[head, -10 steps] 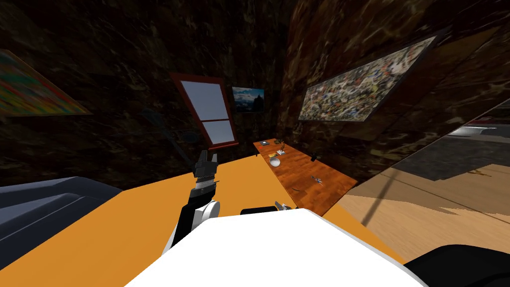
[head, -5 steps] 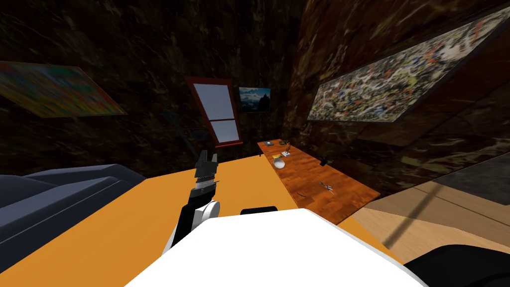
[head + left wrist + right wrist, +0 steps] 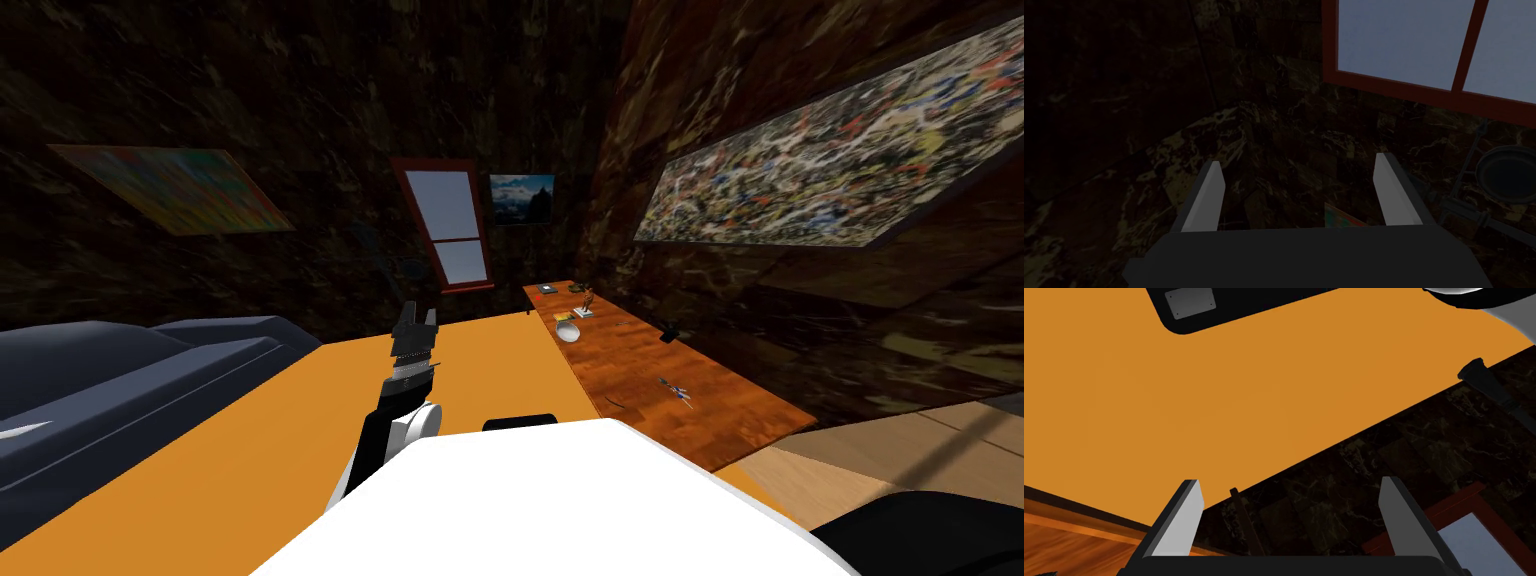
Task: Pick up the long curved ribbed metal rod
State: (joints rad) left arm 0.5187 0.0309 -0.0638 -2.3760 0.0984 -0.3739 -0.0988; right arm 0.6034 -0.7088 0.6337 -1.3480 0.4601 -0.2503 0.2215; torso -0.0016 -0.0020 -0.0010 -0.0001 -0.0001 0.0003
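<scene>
1. Head camera: high on the robot, tilted down and forward. It takes in the orange floor (image 3: 250,430), the wooden table (image 3: 650,370) along the right-hand wall, and the window (image 3: 455,225) far off.
2. Left wrist camera: behind the left gripper (image 3: 1299,160), facing the dark marbled wall (image 3: 1124,100) beside the window.
3. Right wrist camera: behind the right gripper (image 3: 1289,480), looking across the floor to that wall.
4. Shared: window, all three views; floor and table, head and right wrist.
</scene>
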